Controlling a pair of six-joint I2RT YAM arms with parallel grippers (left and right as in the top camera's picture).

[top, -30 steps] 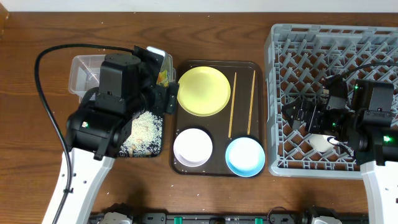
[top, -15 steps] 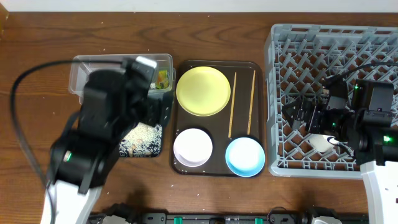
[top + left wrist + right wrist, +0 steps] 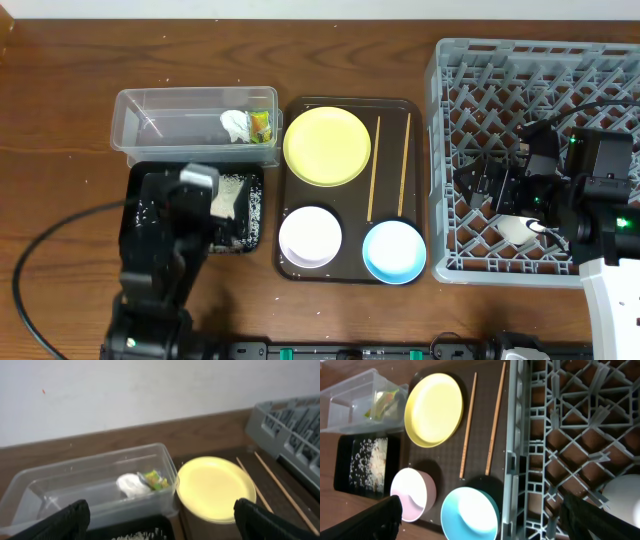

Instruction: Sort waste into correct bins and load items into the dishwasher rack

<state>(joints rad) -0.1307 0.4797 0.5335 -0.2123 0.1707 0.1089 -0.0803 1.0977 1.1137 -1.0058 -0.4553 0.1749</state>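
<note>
The clear tub (image 3: 170, 118) holds the white tissue (image 3: 235, 122) and the green-and-yellow wrapper (image 3: 262, 125); both also show in the left wrist view (image 3: 131, 484). Rice grains (image 3: 232, 198) lie in the black tray (image 3: 254, 222). My left gripper (image 3: 165, 521) is open and empty above the black tray, facing the tub. The yellow plate (image 3: 327, 145), pink bowl (image 3: 310, 235), blue bowl (image 3: 394, 250) and two chopsticks (image 3: 375, 165) lie on the brown serving tray. My right gripper (image 3: 482, 186) is open and empty over the grey rack (image 3: 540, 60). The white cup (image 3: 626, 492) sits in the rack.
The dark brown serving tray (image 3: 350, 103) sits between the bins and the rack. The left arm (image 3: 160, 260) covers the left part of the black tray. A black cable (image 3: 40, 260) loops over the table at the front left.
My left arm has pulled back from over the clear tub toward the front, uncovering the tissue and wrapper in the tub. The right arm has not moved.
</note>
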